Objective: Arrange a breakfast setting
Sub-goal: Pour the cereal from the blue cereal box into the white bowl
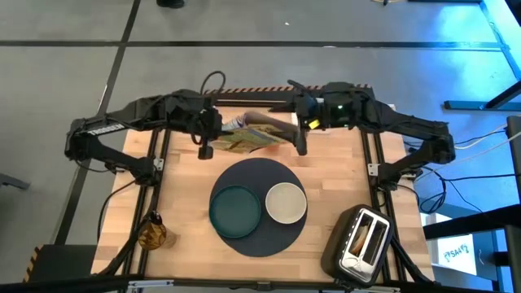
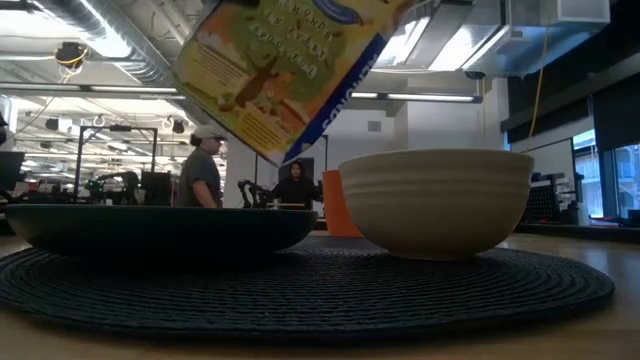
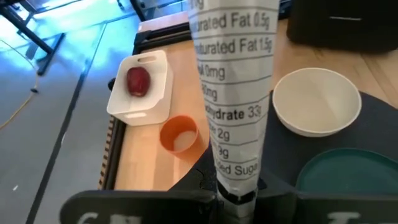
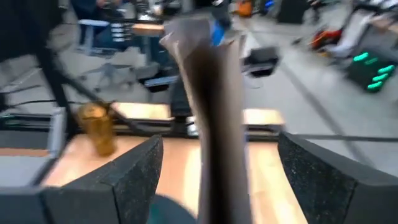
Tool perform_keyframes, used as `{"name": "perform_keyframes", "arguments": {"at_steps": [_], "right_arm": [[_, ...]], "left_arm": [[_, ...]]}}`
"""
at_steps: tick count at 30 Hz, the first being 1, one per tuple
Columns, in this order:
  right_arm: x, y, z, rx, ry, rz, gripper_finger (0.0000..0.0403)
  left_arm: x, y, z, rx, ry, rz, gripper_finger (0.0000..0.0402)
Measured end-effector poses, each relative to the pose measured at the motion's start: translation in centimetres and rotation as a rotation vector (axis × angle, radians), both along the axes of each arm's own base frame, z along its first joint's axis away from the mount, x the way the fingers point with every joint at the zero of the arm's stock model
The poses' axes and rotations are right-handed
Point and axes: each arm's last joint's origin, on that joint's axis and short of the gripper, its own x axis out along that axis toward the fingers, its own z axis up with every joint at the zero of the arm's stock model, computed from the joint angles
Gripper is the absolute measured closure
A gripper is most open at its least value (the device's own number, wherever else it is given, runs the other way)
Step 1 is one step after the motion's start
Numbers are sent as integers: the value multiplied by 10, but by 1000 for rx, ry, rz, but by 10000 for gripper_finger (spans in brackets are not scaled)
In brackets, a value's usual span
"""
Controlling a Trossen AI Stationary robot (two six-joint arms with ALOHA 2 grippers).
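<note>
A cereal box (image 1: 252,137) hangs tilted over the table's far part, between both arms, and also shows in the low view (image 2: 290,70). My left gripper (image 1: 207,138) is shut on it. My right gripper (image 1: 299,134) is open at the box's other end, and its fingers (image 4: 134,171) stand on either side of the box's edge (image 4: 217,124). A white bowl (image 1: 286,203) and a teal plate (image 1: 236,210) rest on the round dark mat (image 1: 260,175). A small orange cup (image 3: 179,134) stands on the wood by the mat. A dark red fruit (image 3: 138,81) lies in a white tray (image 3: 146,102). No spoon shows. My left gripper pinches the cereal box at one end (image 3: 235,183) between its two fingers, across the narrow side with the nutrition print. The box reaches away from the fingers toward the right arm, lifted clear of the table and tilted.
A toaster (image 1: 362,240) stands at the near right corner with something brown in a slot. An amber jar (image 1: 151,233) stands at the near left. People show in the room beyond the table (image 2: 200,170).
</note>
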Motion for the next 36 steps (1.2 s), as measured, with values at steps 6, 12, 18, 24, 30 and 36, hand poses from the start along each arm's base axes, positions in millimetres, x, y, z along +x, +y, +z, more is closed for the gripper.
{"name": "perform_keyframes", "arguments": {"at_steps": [6,12,18,24,30,36], "right_arm": [[16,-1,-18,70,89,-4,149],[24,-2,-28,106,124,12,310],[26,-1,-29,116,129,53,398],[27,-1,-27,131,100,49,402],[24,-1,-19,132,53,34,402],[10,-4,-2,138,-30,18,403]], "left_arm": [[1,-9,0,8,-3,-15,401],[2,-15,0,6,0,-27,401],[2,-17,0,-45,-13,36,383],[-6,-16,1,-116,-7,97,327],[-31,-18,7,-166,8,139,254],[-74,-22,17,-219,-15,229,178]]}}
